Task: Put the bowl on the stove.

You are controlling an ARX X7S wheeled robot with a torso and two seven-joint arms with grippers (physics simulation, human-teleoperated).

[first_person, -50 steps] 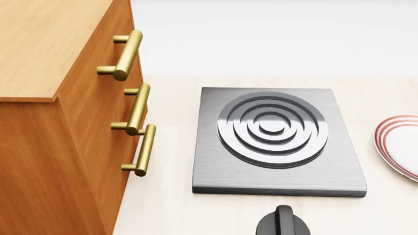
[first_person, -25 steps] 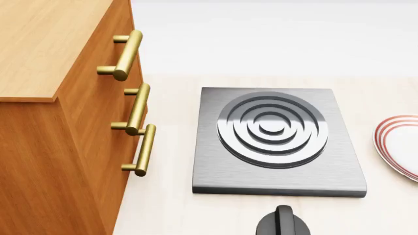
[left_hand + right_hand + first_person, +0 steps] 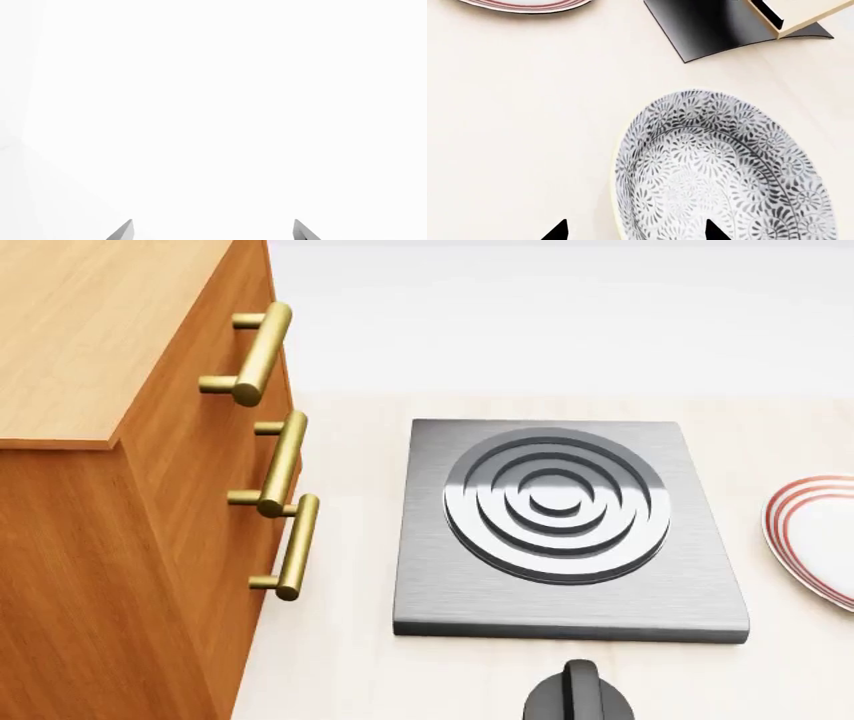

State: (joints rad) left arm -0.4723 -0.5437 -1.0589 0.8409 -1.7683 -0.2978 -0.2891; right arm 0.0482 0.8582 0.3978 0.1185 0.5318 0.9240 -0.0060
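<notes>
The stove [image 3: 434,585], a square dark-grey slab with raised concentric rings, lies on the pale counter in the head view with nothing on it. The bowl [image 3: 720,170], with its fine grey-and-white pattern, shows only in the right wrist view, resting on the pale counter. My right gripper [image 3: 635,235] is open, with its two dark fingertips [image 3: 558,232] to either side of the bowl's near rim. My left gripper [image 3: 212,232] is open and empty against a blank white background. Neither gripper shows in the head view.
A wooden cabinet [image 3: 120,540] with brass handles [image 3: 284,462] stands left of the stove. A white red-ringed plate [image 3: 814,535] lies to the stove's right and also shows in the right wrist view [image 3: 527,4]. A black knob [image 3: 578,695] sits in front. A black stand [image 3: 707,25] holds a beige box [image 3: 800,15].
</notes>
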